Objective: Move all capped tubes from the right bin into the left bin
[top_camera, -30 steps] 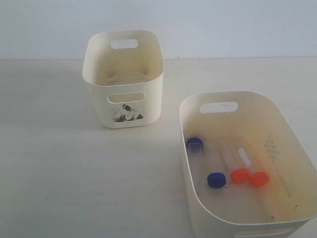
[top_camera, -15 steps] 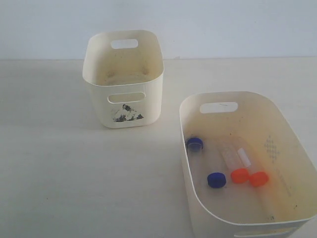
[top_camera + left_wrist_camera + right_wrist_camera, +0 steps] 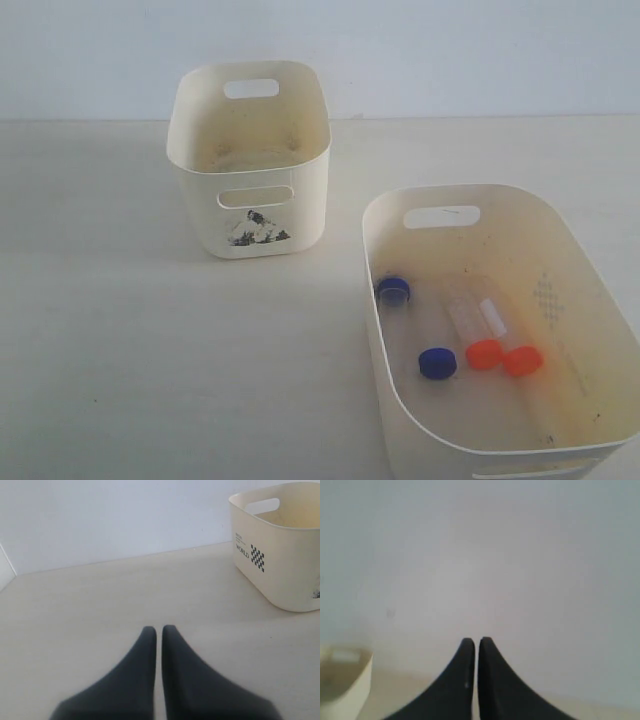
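Lower right, right bin (image 3: 520, 235): four capped tubes (image 3: 484, 352) lying flat.
Grippers: left gripper (image 3: 159, 628), right gripper (image 3: 476, 640) both closed, empty.
Tube grasp: straddle mid-body.

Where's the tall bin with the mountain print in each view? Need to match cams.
Exterior: left bin stands upper left of centre, mountain print facing the camera.
Left wrist: upper right corner of the picture, checker print showing.
Right wrist: blurred cream bin corner at lower left; cannot tell which bin.
Shared landmark: white wall behind.
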Tool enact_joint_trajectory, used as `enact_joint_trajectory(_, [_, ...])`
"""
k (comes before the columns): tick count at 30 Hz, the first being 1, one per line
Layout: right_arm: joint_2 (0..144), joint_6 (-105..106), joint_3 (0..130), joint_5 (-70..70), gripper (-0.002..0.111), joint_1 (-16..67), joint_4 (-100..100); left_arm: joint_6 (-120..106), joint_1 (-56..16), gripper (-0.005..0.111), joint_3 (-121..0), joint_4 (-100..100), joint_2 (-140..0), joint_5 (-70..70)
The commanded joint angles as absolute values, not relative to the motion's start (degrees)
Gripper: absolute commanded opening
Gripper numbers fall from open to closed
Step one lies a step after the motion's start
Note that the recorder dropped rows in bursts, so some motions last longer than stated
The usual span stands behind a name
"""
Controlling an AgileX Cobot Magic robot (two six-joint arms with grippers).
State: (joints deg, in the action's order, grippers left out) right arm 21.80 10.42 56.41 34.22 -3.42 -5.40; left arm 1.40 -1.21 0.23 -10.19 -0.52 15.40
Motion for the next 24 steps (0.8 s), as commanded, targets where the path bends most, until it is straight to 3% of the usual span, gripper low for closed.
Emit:
enact_joint_trajectory(1, [29.9,10.9,60.7,61.2,0.002,-3.5,-5.5,2.1,-1.1,0.004,0.0,-10.1,-0.3,15.0])
enact_joint_trajectory(6, [34.1,10.9,60.7,68.6,0.002,-3.5,-5.5,2.1,-1.1,0.004,0.0,-10.1,-0.3,15.0])
enact_joint_trajectory(18, [35.1,10.6,60.7,60.1,0.002,-3.5,-6.3,2.1,-1.1,0.004,0.0,-10.1,-0.3,15.0])
enact_joint_trajectory(24, [39.1,14.2,60.7,54.7,0.002,-3.5,-25.8,2.1,-1.1,0.004,0.0,-10.1,-0.3,15.0])
